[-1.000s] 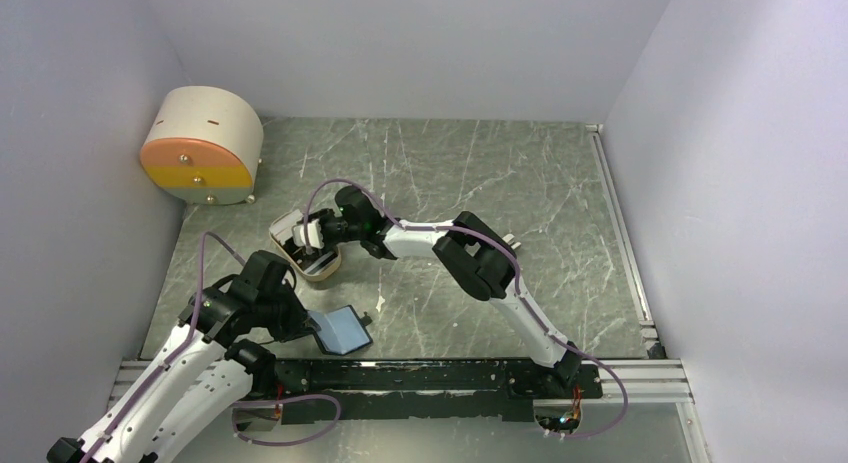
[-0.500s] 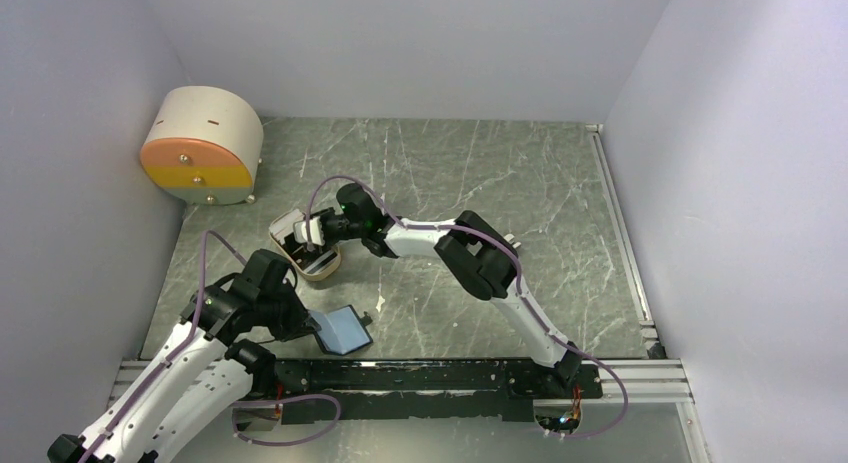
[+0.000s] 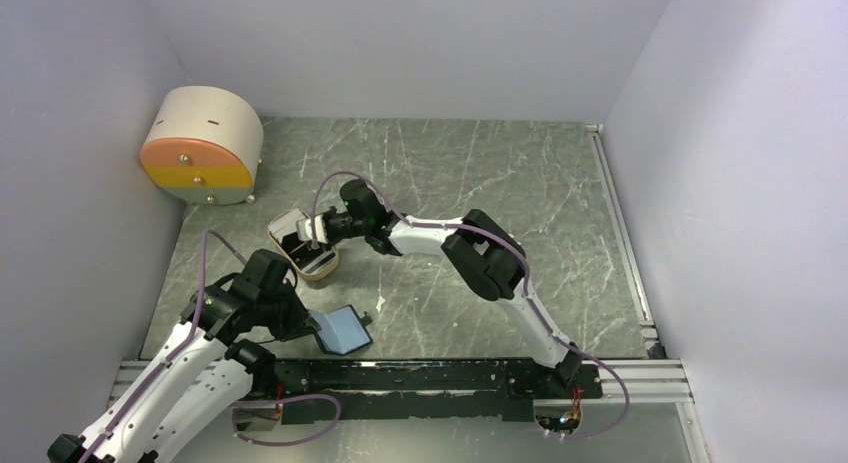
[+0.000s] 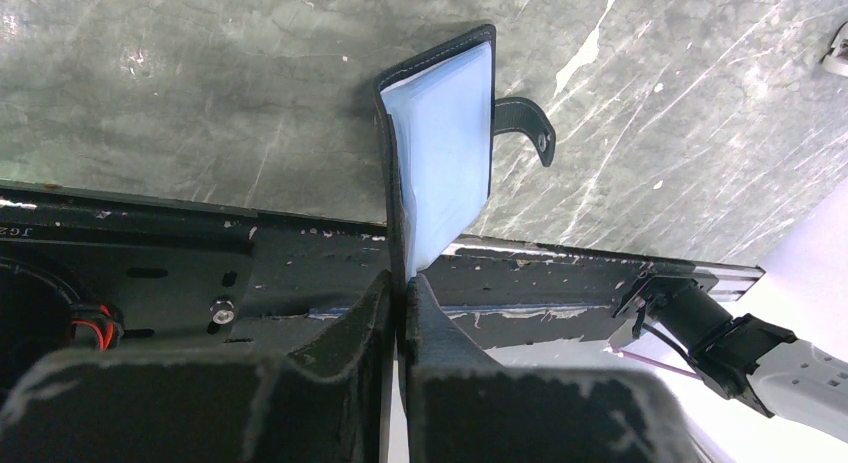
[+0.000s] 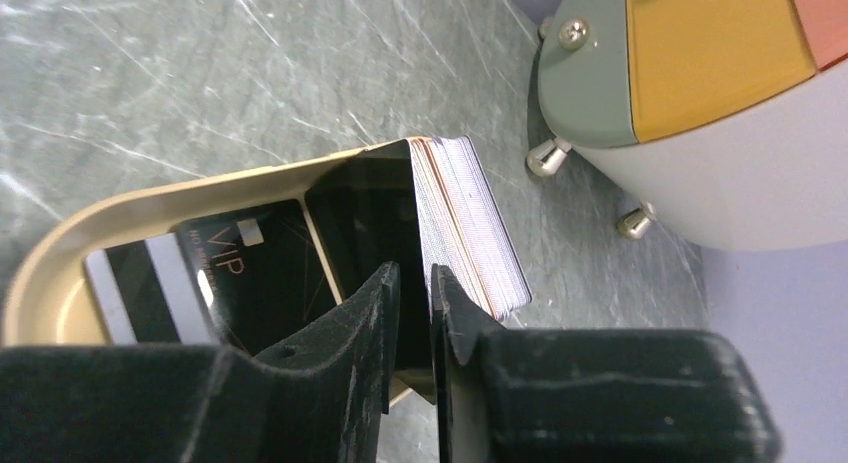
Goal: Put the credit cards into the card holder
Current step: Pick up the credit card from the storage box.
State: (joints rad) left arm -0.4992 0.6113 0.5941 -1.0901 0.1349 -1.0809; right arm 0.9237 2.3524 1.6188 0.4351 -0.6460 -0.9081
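Note:
The card holder (image 3: 342, 330) is a black bifold with blue-grey pockets, standing open near the front rail; it also shows in the left wrist view (image 4: 445, 153). My left gripper (image 3: 312, 328) is shut on its black flap (image 4: 402, 283). The credit cards (image 3: 287, 223) stand tilted on edge as a stack (image 5: 470, 223) at one end of a beige tray (image 5: 150, 208). My right gripper (image 3: 312, 233) reaches into the tray, its jaws nearly together (image 5: 412, 273) on a black card, with the stack against the outside of one finger. A black VIP card (image 5: 230, 283) lies flat in the tray.
The big beige-and-orange round box (image 3: 200, 148) stands at the back left, close beyond the tray, and shows in the right wrist view (image 5: 700, 83). The black front rail (image 3: 430, 373) runs just in front of the card holder. Walls close in on the left, back and right.
My right gripper has moved slightly up in the tray, and the card stack has shifted left and tipped up with it. The left arm and card holder have not moved.

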